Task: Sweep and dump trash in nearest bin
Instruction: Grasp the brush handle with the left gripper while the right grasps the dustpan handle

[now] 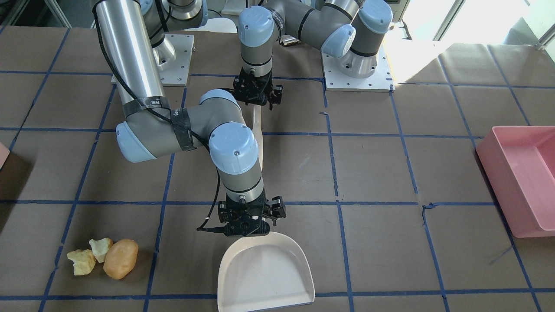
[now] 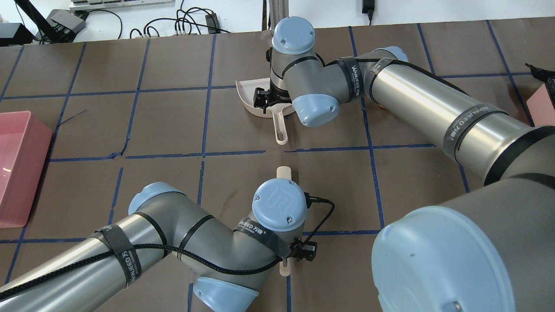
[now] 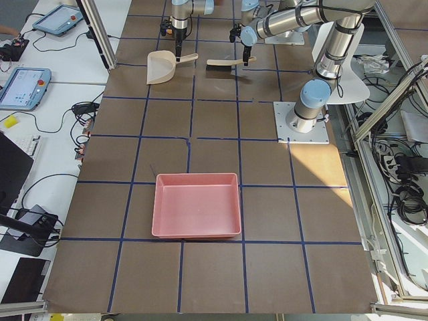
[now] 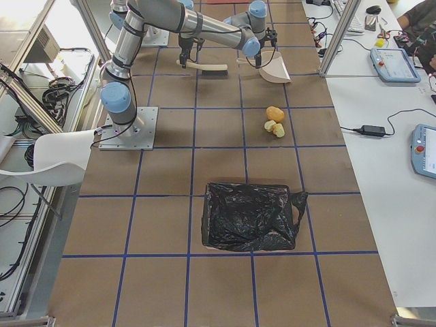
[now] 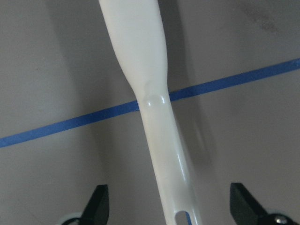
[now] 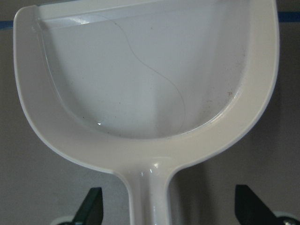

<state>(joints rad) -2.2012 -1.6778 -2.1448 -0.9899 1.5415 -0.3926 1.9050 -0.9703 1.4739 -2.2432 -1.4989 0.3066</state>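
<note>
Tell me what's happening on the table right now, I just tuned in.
Both arms are poised over their tools, with neither gripped yet. The right gripper is open, fingers either side of the white dustpan handle. The left gripper is open astride the brush handle, closer to the robot. The trash, an orange lump and two yellowish scraps, lies unswept beside the empty dustpan. The peach-pink bin shows only as a corner at the frame's edge.
</note>
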